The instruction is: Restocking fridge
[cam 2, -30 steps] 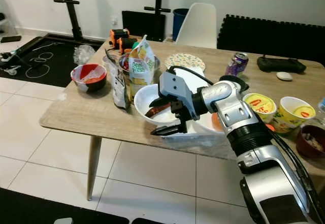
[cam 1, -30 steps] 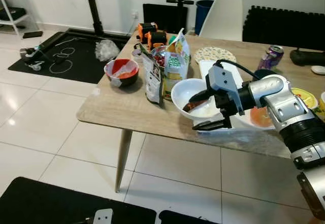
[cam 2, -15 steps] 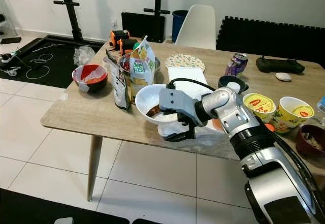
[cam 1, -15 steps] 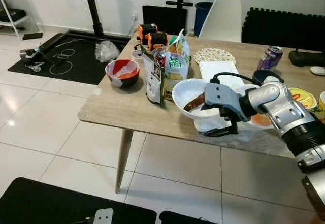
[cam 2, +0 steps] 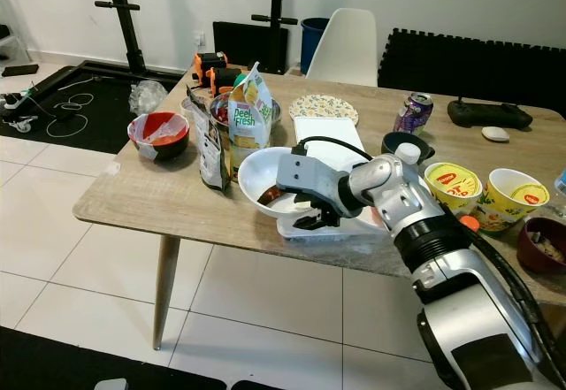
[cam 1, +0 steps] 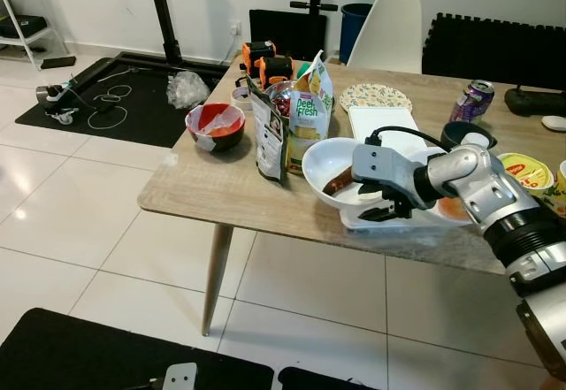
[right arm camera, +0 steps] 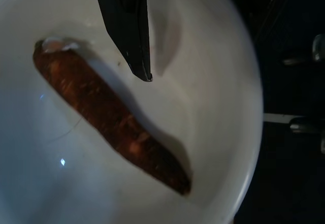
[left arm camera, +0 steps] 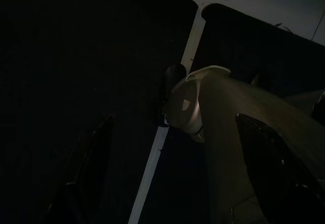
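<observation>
1. The white bowl [cam 1: 334, 167] sits near the front edge of the wooden table [cam 1: 203, 191], with a brown sweet potato lying inside.
2. The bowl looks hard, smooth and breakable; the rim seems the best place to hold.
3. The sweet potato lies slanted across the bowl's bottom.
4. The right gripper [cam 2: 309, 214] is at the bowl's rim, one finger [right arm camera: 127, 26] inside; I cannot tell if it pinches.
5. The left arm hangs idle.

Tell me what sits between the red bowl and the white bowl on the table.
In the left eye view, upright snack bags stand between the red bowl and the white bowl.
</observation>
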{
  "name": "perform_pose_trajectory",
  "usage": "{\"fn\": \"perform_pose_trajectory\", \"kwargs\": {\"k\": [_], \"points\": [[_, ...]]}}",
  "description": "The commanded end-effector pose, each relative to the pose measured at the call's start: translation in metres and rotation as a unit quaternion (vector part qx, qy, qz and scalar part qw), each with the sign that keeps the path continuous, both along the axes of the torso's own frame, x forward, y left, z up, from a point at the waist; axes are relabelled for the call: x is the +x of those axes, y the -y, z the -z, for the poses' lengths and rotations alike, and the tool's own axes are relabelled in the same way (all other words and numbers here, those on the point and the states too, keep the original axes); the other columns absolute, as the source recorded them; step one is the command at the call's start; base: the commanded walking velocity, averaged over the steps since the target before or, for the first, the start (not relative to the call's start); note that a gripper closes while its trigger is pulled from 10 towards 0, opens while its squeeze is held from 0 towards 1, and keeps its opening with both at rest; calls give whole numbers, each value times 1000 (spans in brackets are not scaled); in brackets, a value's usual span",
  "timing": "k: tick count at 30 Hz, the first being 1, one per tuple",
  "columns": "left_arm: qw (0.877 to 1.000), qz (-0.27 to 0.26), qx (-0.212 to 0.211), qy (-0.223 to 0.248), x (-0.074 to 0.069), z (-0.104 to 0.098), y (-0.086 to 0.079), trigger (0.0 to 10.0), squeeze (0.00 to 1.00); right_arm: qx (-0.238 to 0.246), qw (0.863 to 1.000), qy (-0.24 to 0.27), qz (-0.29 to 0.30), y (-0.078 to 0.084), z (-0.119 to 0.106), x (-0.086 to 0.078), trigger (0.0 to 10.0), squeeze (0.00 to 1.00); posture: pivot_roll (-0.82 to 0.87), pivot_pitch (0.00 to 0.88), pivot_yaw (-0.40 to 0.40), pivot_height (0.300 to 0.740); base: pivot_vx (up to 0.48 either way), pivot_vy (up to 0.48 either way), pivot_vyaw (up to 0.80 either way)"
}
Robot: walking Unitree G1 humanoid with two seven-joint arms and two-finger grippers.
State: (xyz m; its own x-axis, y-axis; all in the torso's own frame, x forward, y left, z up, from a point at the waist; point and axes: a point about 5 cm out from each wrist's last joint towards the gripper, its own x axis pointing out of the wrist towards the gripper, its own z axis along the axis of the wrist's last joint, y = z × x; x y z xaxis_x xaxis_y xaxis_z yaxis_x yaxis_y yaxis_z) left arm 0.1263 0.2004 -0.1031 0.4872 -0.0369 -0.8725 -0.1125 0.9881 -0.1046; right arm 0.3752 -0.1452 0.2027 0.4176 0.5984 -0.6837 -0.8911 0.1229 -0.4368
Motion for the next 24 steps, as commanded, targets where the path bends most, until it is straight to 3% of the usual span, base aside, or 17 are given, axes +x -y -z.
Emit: {"fn": "perform_pose_trajectory", "kwargs": {"k": [1,6,7,8,9,24], "points": [[1000,3,-8,-12,-7,3,7,10000,0,-5,1000,14,2,0,-4,3,10000,0,3,71,-77,740,0,0,0],[1000,2,-8,-12,-7,3,7,10000,0,-12,1000,22,8,-3,-1,5,10000,0,3,72,-78,740,0,0,0],[1000,2,-8,-12,-7,3,7,10000,0,-13,1000,20,8,-3,0,5,5490,0,5,71,-79,740,0,0,0],[1000,2,-8,-12,-7,3,7,10000,0,-13,1000,20,8,-3,0,5,3647,0,5,71,-79,740,0,0,0],[1000,2,-8,-12,-7,3,7,10000,0,-14,1000,21,9,-3,-1,6,0,0,5,72,-78,740,0,0,0],[1000,2,-9,-11,-6,3,8,10000,0,-7,999,41,-1,-1,-7,8,0,0,1,66,-79,740,0,0,0]]}}
